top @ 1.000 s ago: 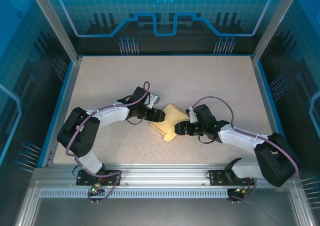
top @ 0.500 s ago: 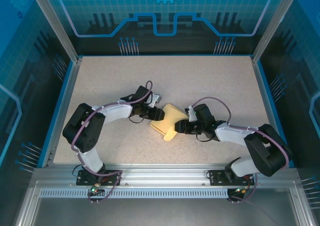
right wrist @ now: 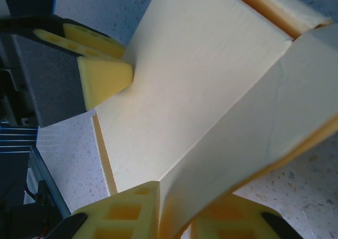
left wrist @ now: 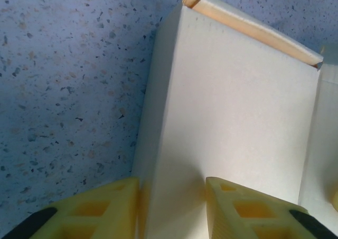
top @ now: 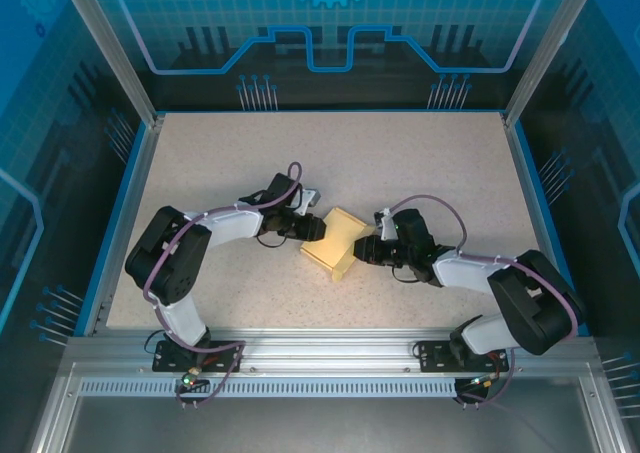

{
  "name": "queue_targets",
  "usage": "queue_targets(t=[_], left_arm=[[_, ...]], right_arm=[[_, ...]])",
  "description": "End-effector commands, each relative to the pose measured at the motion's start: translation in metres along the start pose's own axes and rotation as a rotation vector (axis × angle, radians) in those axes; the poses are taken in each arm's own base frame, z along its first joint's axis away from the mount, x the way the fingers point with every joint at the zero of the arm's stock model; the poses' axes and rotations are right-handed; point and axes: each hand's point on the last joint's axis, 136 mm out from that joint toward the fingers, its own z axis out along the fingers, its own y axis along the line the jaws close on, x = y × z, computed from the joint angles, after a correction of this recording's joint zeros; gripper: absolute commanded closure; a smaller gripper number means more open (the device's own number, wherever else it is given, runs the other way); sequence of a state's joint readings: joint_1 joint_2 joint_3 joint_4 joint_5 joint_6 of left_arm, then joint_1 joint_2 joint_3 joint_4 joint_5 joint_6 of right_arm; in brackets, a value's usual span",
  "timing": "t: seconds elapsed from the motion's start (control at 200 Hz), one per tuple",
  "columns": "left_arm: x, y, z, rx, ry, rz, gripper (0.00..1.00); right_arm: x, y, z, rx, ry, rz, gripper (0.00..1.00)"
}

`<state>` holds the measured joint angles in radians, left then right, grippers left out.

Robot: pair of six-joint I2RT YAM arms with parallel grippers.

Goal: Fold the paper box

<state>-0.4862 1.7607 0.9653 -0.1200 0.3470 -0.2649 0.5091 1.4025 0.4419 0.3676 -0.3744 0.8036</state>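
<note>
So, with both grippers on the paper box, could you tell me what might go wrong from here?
1. The left gripper and right gripper pinch the paper box from opposite sides; pulling apart could tear or unfold the thin card.
2. The right gripper holds only a raised flap; squeezing harder may crease it off its fold line.
3. The far end looks unclosed, so the shape might spring back if released.

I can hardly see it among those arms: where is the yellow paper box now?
In the overhead view, the paper box lies near the middle of the table, directly between the left gripper and the right gripper.
</note>
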Motion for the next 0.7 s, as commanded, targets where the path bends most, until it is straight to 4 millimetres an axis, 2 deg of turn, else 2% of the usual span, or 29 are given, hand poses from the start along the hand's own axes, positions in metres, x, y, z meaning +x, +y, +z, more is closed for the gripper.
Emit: queue_targets(t=[0.0, 0.465, 0.69], left_arm=[[0.022, -0.001, 0.004, 0.026, 0.064, -0.037, 0.64], [0.018, -0.02, -0.001, 0.09, 0.06, -0.036, 0.64], [0.016, -0.032, -0.002, 0.118, 0.057, -0.023, 0.63]], right_arm=[[-0.017, 0.016, -0.007, -0.061, -0.074, -0.025, 0.83], [-0.037, 0.047, -0.037, -0.112, -0.175, -0.087, 0.87], [-0.043, 0.057, -0.043, -0.128, -0.191, -0.1, 0.86]])
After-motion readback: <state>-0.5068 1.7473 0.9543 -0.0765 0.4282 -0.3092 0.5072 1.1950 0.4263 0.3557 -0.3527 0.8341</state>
